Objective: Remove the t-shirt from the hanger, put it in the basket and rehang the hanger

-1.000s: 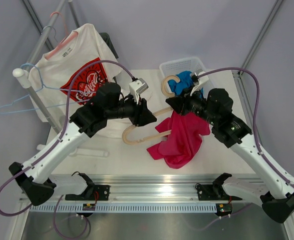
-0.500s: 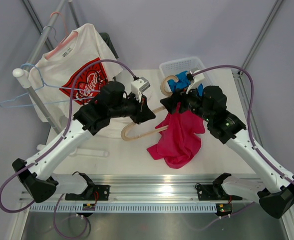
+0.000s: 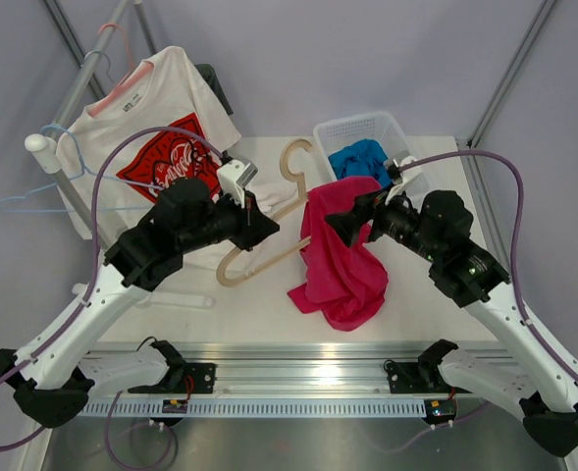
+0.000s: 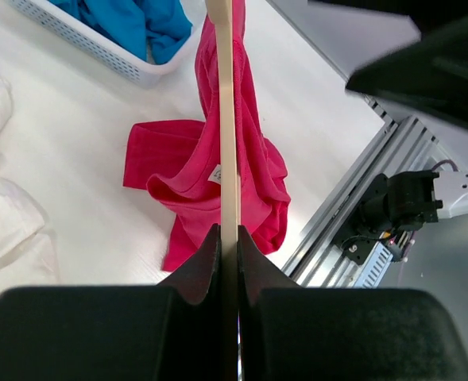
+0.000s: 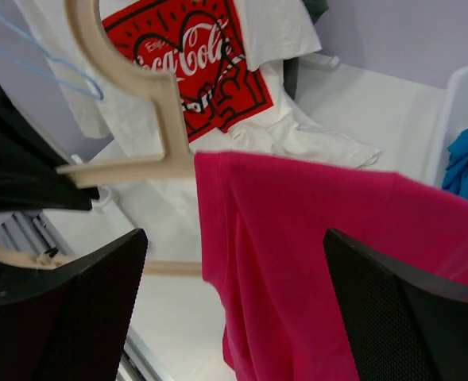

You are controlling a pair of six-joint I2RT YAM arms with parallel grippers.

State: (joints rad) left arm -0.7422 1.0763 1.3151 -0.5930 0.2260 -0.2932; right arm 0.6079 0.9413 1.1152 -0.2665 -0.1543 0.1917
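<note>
Centrally: plain magenta-red soft cloth t-shirt, draped over one end of thick beige wooden clothes hanger. Hangs down from there, lower folds bunched on white table. Hanger held off table, tilted, rounded hook toward far side. Left gripper pinched narrow on hanger's bare arm, apart from cloth. Right gripper spread wide, dark fingers either side of upper cloth; contact with cloth impossible to tell. Behind t-shirt: white plastic basket holding blue cloth. Far left: white t-shirt with red print, hung up.
</note>
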